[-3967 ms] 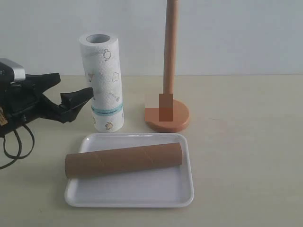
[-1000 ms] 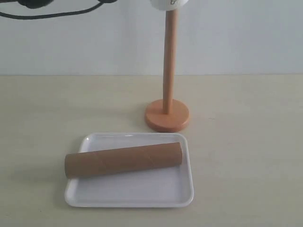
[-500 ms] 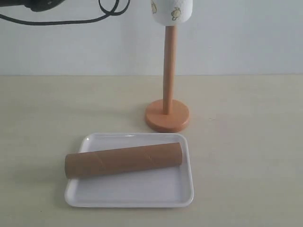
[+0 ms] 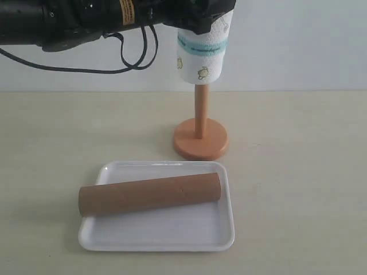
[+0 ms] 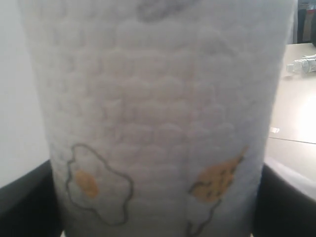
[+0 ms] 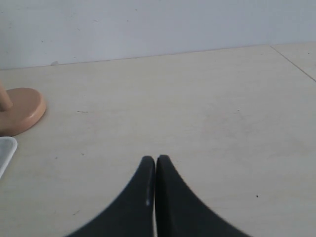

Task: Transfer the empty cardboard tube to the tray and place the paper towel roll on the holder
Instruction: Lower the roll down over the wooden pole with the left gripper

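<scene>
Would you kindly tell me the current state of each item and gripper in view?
holder: upright, lower pole bare.
paper towel roll: upright, gripped, partway down the pole, above the base.
tray: flat, right side up.
empty cardboard tube: lying on its side in the tray.
left gripper: shut on the paper towel roll.
right gripper: jaws shut, empty.

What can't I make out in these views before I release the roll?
- Pole top of the holder: exterior view, hidden inside the paper towel roll.
- Upper end of the roll: exterior view, covered by the left gripper and cut off by the top edge.
- The tray and holder: left wrist view, blocked by the roll filling the frame.
- The right gripper: outside the exterior view, so its position is unclear.
</scene>
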Robot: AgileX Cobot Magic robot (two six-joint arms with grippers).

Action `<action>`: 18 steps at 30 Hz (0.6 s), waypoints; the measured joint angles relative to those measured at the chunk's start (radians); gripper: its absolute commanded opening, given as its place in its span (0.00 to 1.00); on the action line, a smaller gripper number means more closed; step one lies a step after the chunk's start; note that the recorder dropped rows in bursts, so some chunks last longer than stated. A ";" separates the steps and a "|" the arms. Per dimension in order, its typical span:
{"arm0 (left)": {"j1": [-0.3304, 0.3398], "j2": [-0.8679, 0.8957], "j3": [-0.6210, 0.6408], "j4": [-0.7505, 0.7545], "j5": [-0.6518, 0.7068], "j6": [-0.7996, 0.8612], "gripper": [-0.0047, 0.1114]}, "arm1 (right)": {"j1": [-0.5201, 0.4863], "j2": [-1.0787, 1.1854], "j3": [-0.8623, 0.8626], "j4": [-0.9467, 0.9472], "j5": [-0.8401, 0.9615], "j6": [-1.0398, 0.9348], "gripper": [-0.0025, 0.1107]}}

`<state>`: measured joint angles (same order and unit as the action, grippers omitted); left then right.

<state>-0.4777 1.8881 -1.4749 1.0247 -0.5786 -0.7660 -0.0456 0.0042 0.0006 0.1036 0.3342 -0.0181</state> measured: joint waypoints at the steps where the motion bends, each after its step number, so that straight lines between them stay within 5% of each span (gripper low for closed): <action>1: 0.000 0.008 0.002 -0.002 -0.002 0.000 0.08 | 0.000 0.000 0.000 0.000 0.000 0.000 0.02; 18: 0.000 0.133 0.068 -0.024 -0.027 0.027 0.08 | 0.000 0.000 0.000 0.000 0.000 0.000 0.02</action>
<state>-0.4777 2.0211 -1.4065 1.0010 -0.6061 -0.7392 -0.0456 0.0042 0.0006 0.1036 0.3342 -0.0181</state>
